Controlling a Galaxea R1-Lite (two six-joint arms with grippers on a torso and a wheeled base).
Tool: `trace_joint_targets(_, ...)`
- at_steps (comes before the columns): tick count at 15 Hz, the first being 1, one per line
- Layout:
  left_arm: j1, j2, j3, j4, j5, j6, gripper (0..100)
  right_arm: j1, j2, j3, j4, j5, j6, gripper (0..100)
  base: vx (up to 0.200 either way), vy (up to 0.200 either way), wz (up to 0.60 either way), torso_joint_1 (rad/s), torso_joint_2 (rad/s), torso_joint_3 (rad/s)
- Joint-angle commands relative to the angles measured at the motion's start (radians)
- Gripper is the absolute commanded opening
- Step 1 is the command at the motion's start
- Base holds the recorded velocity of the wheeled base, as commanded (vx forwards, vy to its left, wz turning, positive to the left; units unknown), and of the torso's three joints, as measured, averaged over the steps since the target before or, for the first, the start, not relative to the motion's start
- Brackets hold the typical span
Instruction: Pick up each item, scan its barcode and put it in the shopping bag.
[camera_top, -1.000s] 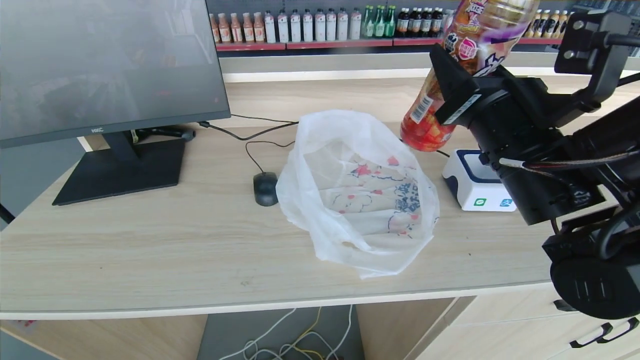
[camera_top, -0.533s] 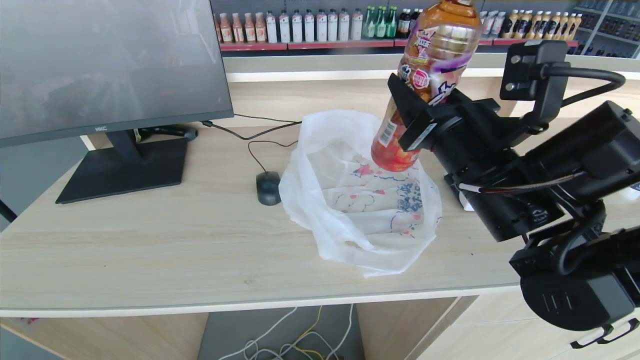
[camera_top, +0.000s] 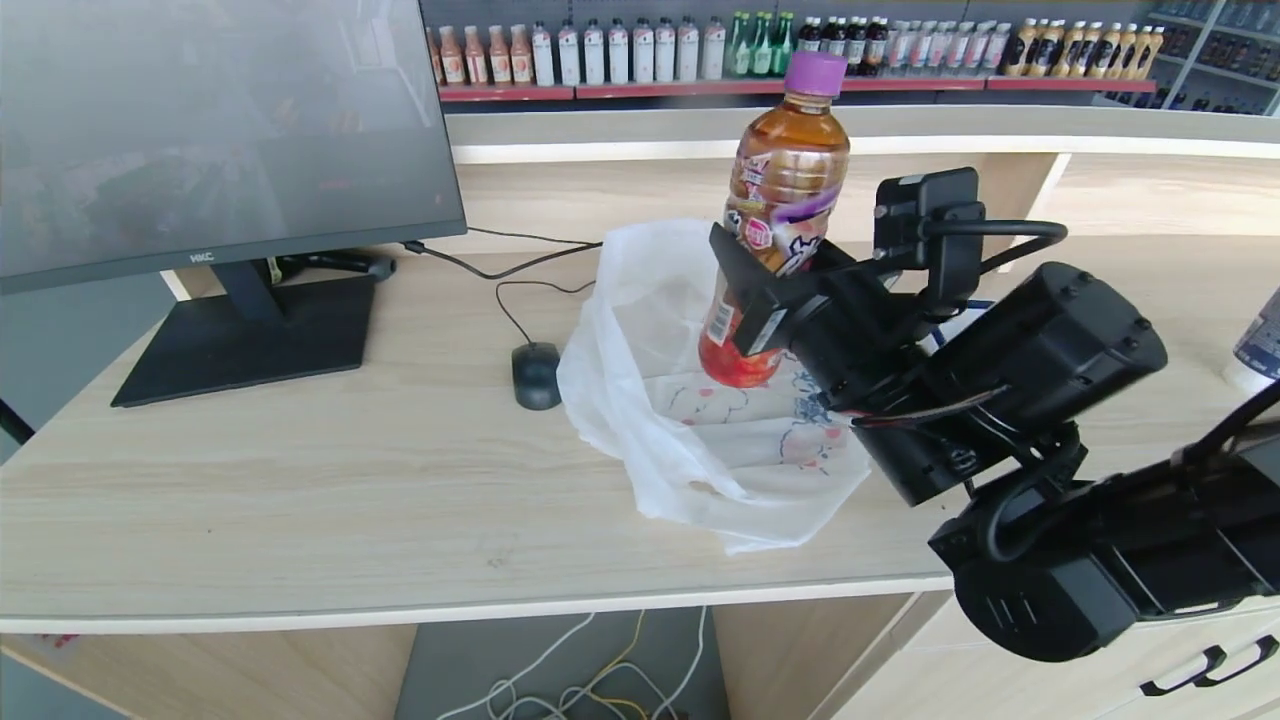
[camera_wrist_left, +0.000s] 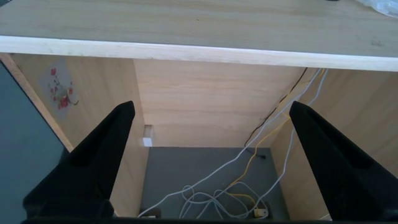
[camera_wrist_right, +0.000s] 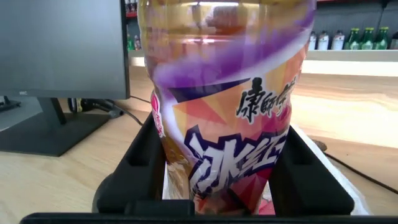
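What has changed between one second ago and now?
The right gripper, shut on the bottle, carried it toward the robot's left and lower, to above the shopping bag. The bottle turned from tilted to nearly upright. The shopping bag, mouse and monitor stayed in place.

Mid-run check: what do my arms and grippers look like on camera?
The right arm is matt black, built of thick cylindrical segments, with a black cable looping from a boxy wrist mount. The right gripper has flat black fingers, one bearing a white label. The left gripper shows two black tapered fingers.
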Motion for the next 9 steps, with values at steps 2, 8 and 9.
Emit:
trace_joint_targets(2,0.000,0.000,0.000,-0.001,0.000,0.000,100,-0.001,0.110,-0.057,-0.001,-0.003,0.000,0,0.000,0.000,0.00,0.000,0.00,0.000)
trace_joint_targets(8,0.000,0.001,0.000,0.001,0.000,0.000,100,-0.001,0.174,-0.090,0.002,-0.006,-0.002,0,0.000,0.000,0.00,0.000,0.00,0.000)
trace_joint_targets(9,0.000,0.001,0.000,-0.001,0.000,0.000,100,-0.001,0.174,-0.089,0.002,-0.006,-0.002,0,0.000,0.000,0.00,0.000,0.00,0.000)
